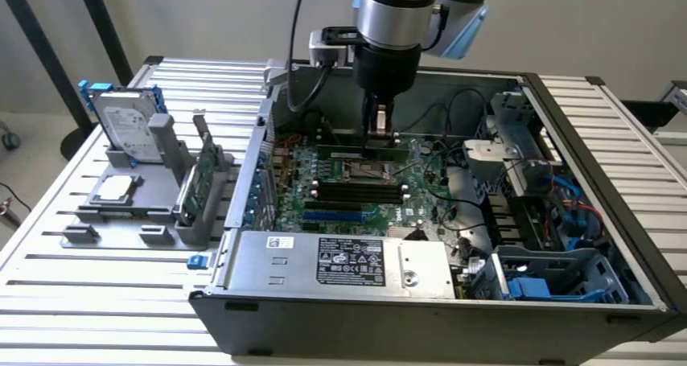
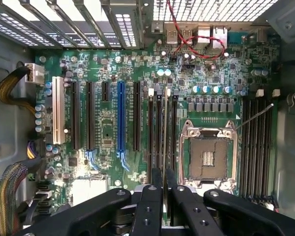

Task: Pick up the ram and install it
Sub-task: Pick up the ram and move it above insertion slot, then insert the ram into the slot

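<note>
My gripper (image 1: 378,141) reaches down into the open computer case (image 1: 429,318) and is shut on the ram (image 1: 346,152), a thin green stick. In the wrist view the ram (image 2: 164,132) shows edge-on, pinched between the black fingers (image 2: 152,196) of the gripper (image 2: 164,173). It hangs just above the group of long black memory slots (image 2: 151,137) beside the CPU socket (image 2: 209,157) on the green motherboard (image 2: 108,123). Whether its lower edge touches a slot I cannot tell. A second group of memory slots (image 2: 255,142) lies on the socket's other side.
A silver power supply (image 1: 343,261) fills the case's near side. Drive cages and cables (image 1: 536,197) crowd the exterior view's right. Outside the case, a grey holder (image 1: 140,221) carries a hard drive (image 1: 129,125) and a green expansion card (image 1: 204,173). Red wires (image 2: 187,37) cross near the rear ports.
</note>
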